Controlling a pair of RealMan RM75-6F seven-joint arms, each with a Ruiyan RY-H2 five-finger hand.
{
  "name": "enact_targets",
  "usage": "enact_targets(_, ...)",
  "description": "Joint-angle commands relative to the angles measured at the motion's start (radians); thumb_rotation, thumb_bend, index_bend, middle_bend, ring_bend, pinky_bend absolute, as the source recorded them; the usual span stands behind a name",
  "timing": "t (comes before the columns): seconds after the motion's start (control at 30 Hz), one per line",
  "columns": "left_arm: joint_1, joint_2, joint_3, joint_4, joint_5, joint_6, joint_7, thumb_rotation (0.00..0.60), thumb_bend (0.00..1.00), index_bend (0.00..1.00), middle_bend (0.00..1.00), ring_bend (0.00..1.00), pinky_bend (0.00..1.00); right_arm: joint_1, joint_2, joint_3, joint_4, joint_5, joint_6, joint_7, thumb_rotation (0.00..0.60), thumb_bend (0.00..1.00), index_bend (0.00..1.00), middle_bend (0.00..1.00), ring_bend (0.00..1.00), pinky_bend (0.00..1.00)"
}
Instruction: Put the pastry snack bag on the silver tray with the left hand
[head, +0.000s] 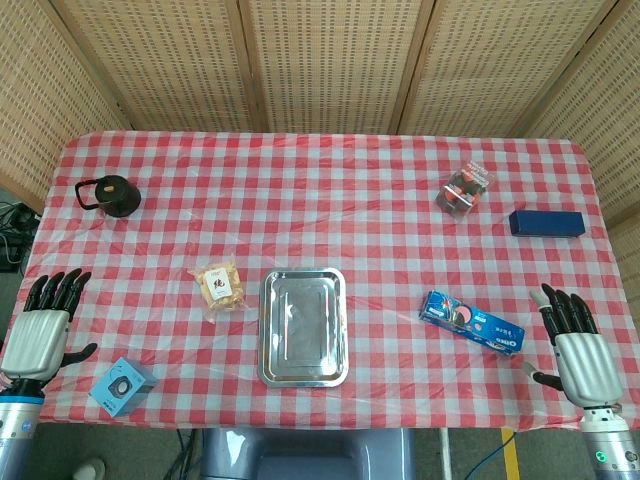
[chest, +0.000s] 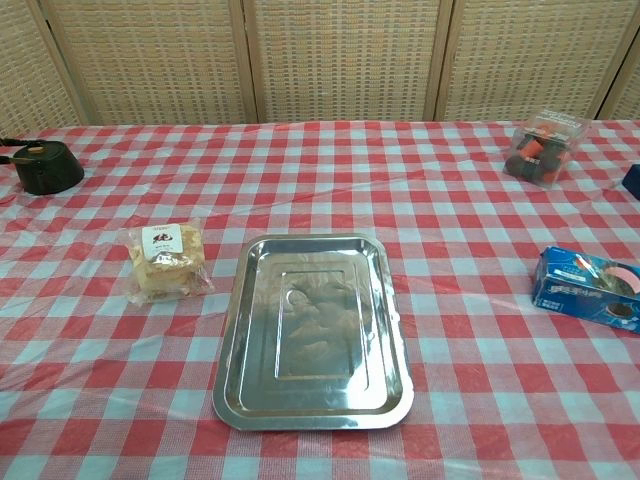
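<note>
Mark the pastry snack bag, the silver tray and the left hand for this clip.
pastry snack bag (chest: 165, 260): chest view, middle of the clear bag over the pastries.
silver tray (chest: 312, 335): chest view, bare flat floor.
left hand (head: 40, 335): head view, back of the hand, fingers apart, holding nothing.

Both views are bright and evenly lit, with light that seems to come from overhead. Shadows on the bench (head: 330, 190) are faint and short, tucked close under each thing. The tray (head: 272, 330) shows soft, smeared reflections and pale glare on its floor in the chest view, brighter along its rim. Focus is sharp across both pictures, with no motion blur. The head view bows the bench's far edge slightly; the corners look a little darker.
</note>
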Motion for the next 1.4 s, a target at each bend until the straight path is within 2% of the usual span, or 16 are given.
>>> enact_targets(0.03, 0.001, 0.001, 0.001, -0.001, 0.002, 0.002, -0.001, 0.6, 0.01, 0.0, 0.0, 0.0, 0.0, 0.0, -0.003, 0.001, 0.002, -0.002, 0.004, -0.002, 0.6, 0.06, 0.0, 0.0, 0.0, 0.0)
enact_targets(0.93, -0.02, 0.012, 0.006, -0.009, 0.011, -0.036, -0.023, 0.6, 0.01, 0.0, 0.0, 0.0, 0.0, -0.006, -0.001, -0.005, -0.002, -0.008, 0.007, -0.004, 0.6, 0.06, 0.0, 0.0, 0.0, 0.0)
enact_targets(1.2, -0.134, 0.07, -0.057, -0.015, -0.013, -0.162, 0.021, 0.6, 0.0, 0.0, 0.0, 0.0, 0.0, -0.006, -0.001, -0.018, -0.012, -0.038, 0.012, -0.019, 0.6, 0.06, 0.0, 0.0, 0.0, 0.0)
enact_targets(1.4, -0.272, 0.134, -0.111, -0.048, -0.079, -0.374, -0.02, 0.6, 0.0, 0.0, 0.0, 0.0, 0.0, -0.003, 0.001, -0.018, -0.015, -0.026, -0.001, -0.016, 0.6, 0.06, 0.0, 0.0, 0.0, 0.0)
